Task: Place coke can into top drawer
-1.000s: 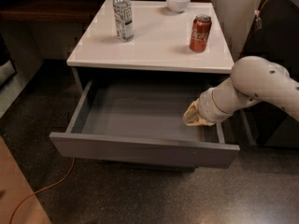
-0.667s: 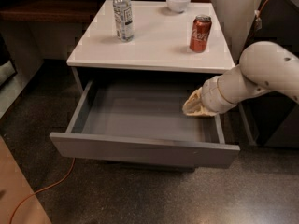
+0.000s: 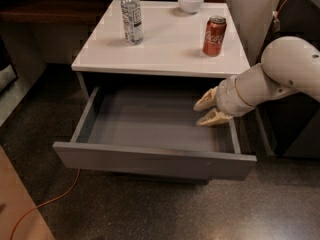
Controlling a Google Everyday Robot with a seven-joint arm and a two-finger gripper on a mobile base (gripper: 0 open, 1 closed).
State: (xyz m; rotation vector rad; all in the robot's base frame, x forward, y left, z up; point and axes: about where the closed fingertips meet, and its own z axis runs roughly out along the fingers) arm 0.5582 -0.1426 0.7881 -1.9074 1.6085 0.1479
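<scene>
- The coke can (image 3: 214,35) stands upright on the desk (image 3: 165,51). It is near the right edge as the camera sees it, somewhat back from the front right corner.
- The top drawer (image 3: 150,160) is pulled out below the desk's front edge, with nothing lying in its grey interior.
- The gripper (image 3: 204,111) hangs over the drawer's right end, just below the front edge and near the front right corner. Its two fingers are spread, with nothing between them.
- From the gripper, the can lies up and back across the front edge, almost directly in line.
- The can's long axis is vertical, so a grasp from the side around its body looks right. The single arm would probably have to rise clear of the front edge first.
- A clear bottle (image 3: 131,16) stands on the left and a white bowl (image 3: 191,1) toward the back edge, well apart from the can.
</scene>
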